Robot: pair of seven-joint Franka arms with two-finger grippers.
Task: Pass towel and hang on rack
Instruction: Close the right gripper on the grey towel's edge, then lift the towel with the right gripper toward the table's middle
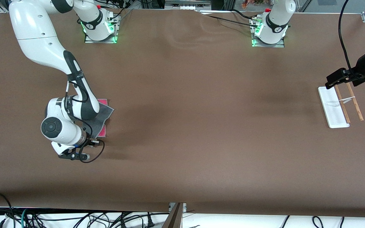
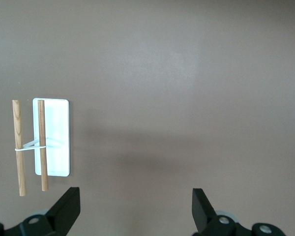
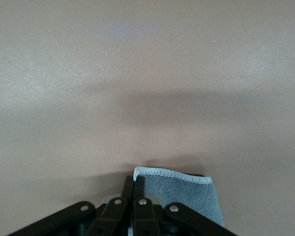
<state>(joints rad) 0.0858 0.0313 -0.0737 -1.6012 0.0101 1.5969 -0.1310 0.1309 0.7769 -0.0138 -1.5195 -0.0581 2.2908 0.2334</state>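
The towel [image 1: 105,111] lies crumpled on the table toward the right arm's end, grey face up with pink showing at its edges. The right arm's wrist covers part of it. In the right wrist view my right gripper [image 3: 133,184] is shut, its two fingers pressed together on the corner of the towel [image 3: 189,194], right by the pale edging. The rack [image 1: 334,109] stands toward the left arm's end, with a white base and two wooden rods [image 1: 356,106]. My left gripper [image 2: 136,209] hangs open and holds nothing over bare table beside the rack [image 2: 54,140].
Brown table cover [image 1: 201,126] runs between the towel and the rack. The two arm bases [image 1: 100,28] [image 1: 269,31] stand along the edge farthest from the front camera. A black cable [image 1: 342,38] hangs down to the left arm's wrist.
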